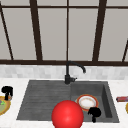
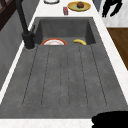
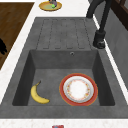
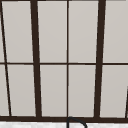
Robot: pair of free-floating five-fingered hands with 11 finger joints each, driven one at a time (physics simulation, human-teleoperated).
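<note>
1. Front view: the right hand [image 1: 94,113] hangs at the sink's [image 1: 37,100] front edge, fingers drooping loosely, holding nothing.
2. A banana [image 3: 38,95] lies in the sink beside the plate [image 3: 78,89].
3. The left hand [image 1: 7,91] hovers left of the sink.

Left hand [image 1: 7,91] hanging at the far left of the front view, fingers pointing down, seemingly curled loosely, with nothing held between them. Right hand [image 1: 94,113] low at the right, well apart from the left one and lower than it, a finger or thumb drooping straight down below the palm; whether the rest are bent cannot be told. In the left side view, one hand [image 2: 110,7] high at the far end with fingers spread downward, another hand [image 2: 110,120] at the near bottom edge
</note>
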